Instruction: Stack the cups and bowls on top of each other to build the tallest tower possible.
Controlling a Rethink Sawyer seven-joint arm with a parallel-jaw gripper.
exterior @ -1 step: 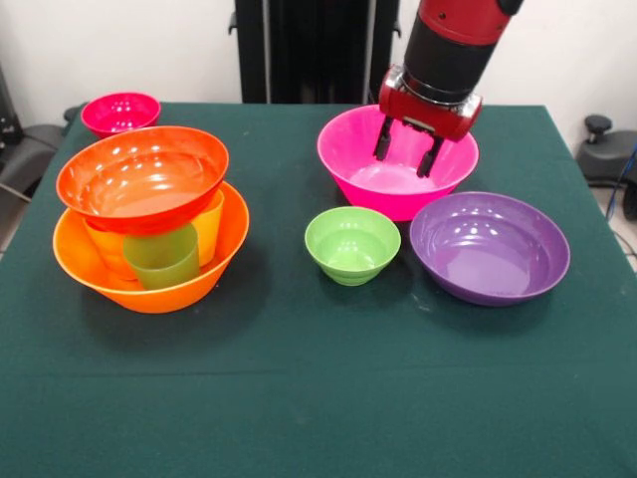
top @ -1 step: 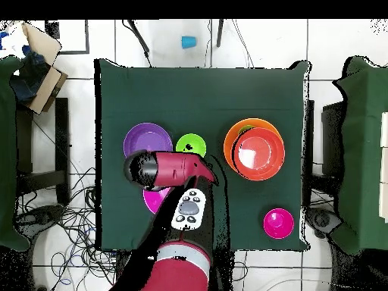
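Observation:
My gripper [exterior @ -1 step: 405, 157] hangs open inside the large pink bowl [exterior @ -1 step: 396, 189], its two fingers spread with nothing between them. At the left stands the tower: a large orange bowl [exterior @ -1 step: 149, 289] holding a green cup [exterior @ -1 step: 162, 257], a yellow cup [exterior @ -1 step: 210, 225] and an orange cup [exterior @ -1 step: 104, 249], with a wide red-orange bowl [exterior @ -1 step: 142, 177] resting tilted on the cups. A light green small bowl [exterior @ -1 step: 352, 243] and a purple bowl [exterior @ -1 step: 489, 246] sit in front of the pink one. A small crimson bowl [exterior @ -1 step: 120, 113] stands at the far left corner. In the overhead view my arm covers the gripper and most of the pink bowl [top @ -1 step: 154, 198].
A dark green cloth covers the table [exterior @ -1 step: 299, 378]. From above, the purple bowl [top @ -1 step: 148, 140], light green bowl [top @ -1 step: 190, 144], red-orange bowl [top @ -1 step: 259, 154] and crimson bowl [top @ -1 step: 278, 222] show. A blue cup [top @ -1 step: 188, 42] lies on the floor beyond the table. Other green-covered tables flank both sides.

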